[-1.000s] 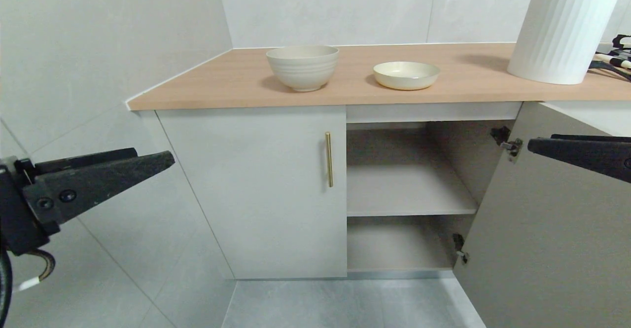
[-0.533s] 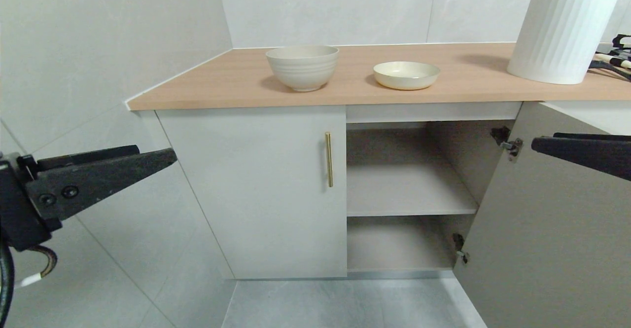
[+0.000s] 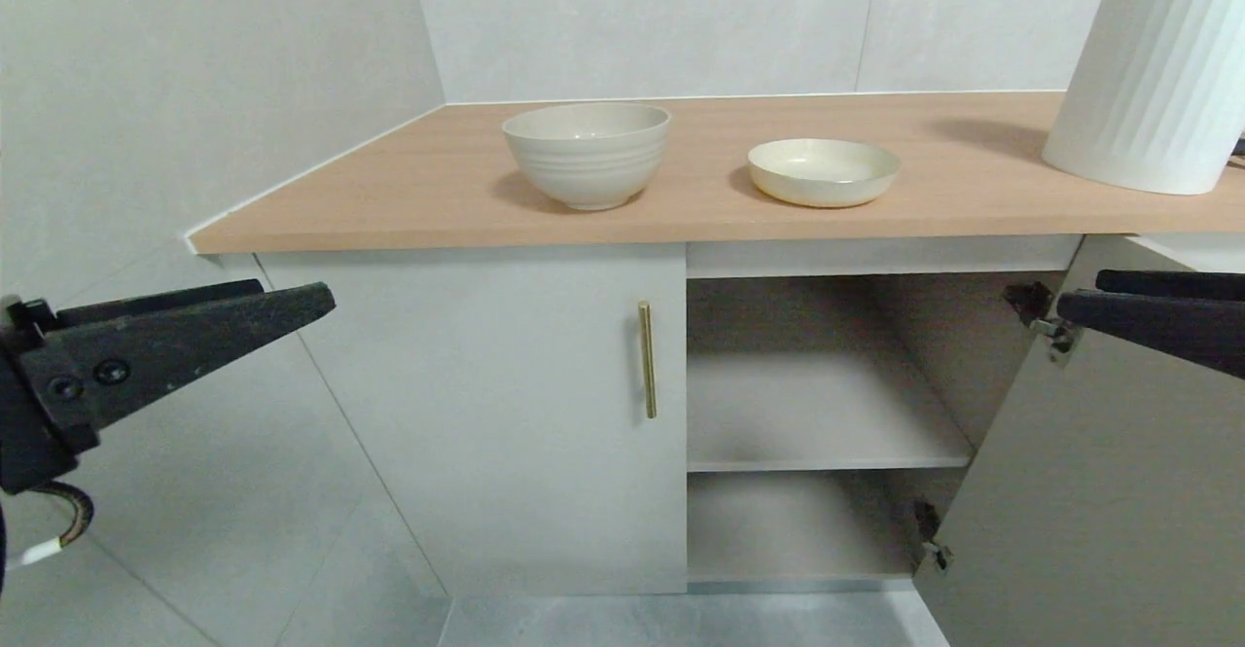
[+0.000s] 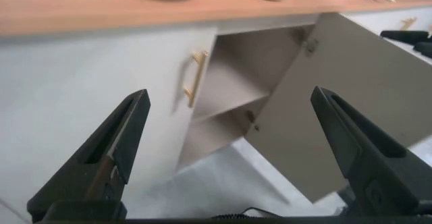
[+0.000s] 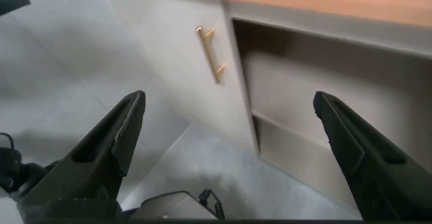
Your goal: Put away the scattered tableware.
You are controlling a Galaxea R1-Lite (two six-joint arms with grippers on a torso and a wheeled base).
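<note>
A cream ribbed bowl (image 3: 586, 154) stands on the wooden counter (image 3: 389, 190). To its right on the same counter is a shallow cream dish (image 3: 823, 171). Below the counter's height and in front of the cabinet, my left gripper (image 3: 297, 294) is held open and holds nothing; in the left wrist view its fingers (image 4: 229, 102) are spread wide. My right gripper (image 3: 1080, 294) is at the far right by the open door's upper hinge. It is open and holds nothing, its fingers (image 5: 229, 106) wide apart in the right wrist view. Both grippers are well clear of the tableware.
Under the counter, the cabinet's right door (image 3: 1089, 501) is swung open, showing a bare middle shelf (image 3: 817, 413) and bottom shelf (image 3: 788, 530). The left door with its gold handle (image 3: 645, 360) is shut. A tall white ribbed container (image 3: 1148, 73) stands at the counter's right. A tiled wall closes the left side.
The head view has shifted: counter and cabinet now look nearer and lower. The bowl and dish keep their places on the counter. Both grippers remain open.
</note>
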